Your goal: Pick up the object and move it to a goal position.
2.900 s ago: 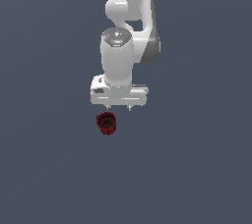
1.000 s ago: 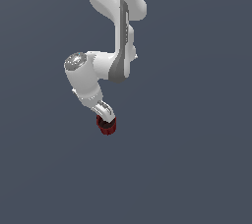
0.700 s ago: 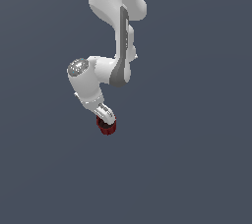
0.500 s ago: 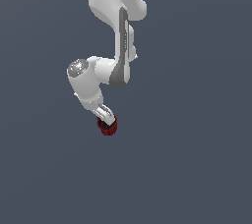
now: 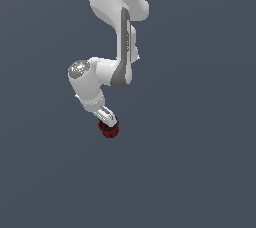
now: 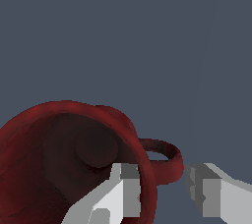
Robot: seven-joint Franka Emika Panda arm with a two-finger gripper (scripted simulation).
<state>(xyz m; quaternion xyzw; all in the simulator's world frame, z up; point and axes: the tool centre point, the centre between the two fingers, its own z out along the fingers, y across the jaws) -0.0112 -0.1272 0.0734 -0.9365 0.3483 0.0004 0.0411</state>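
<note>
Exterior view: the glossy white arm (image 5: 107,32) bends down to a small dark red mug (image 5: 109,129) at its gripper (image 5: 107,120).
Wrist view: the mug (image 6: 64,164) shows a round matte hollow and loop handle (image 6: 165,161); one blocky grey finger (image 6: 123,191) is inside the rim, the other (image 6: 204,191) beyond the handle, jaws parted, not clamped.

Wrist view — the mug (image 6: 64,169) is cut off by the frame edge, and one finger (image 6: 113,196) hides part of its interior. Exterior view — the pincer (image 5: 109,121) is too small to judge its grip.
</note>
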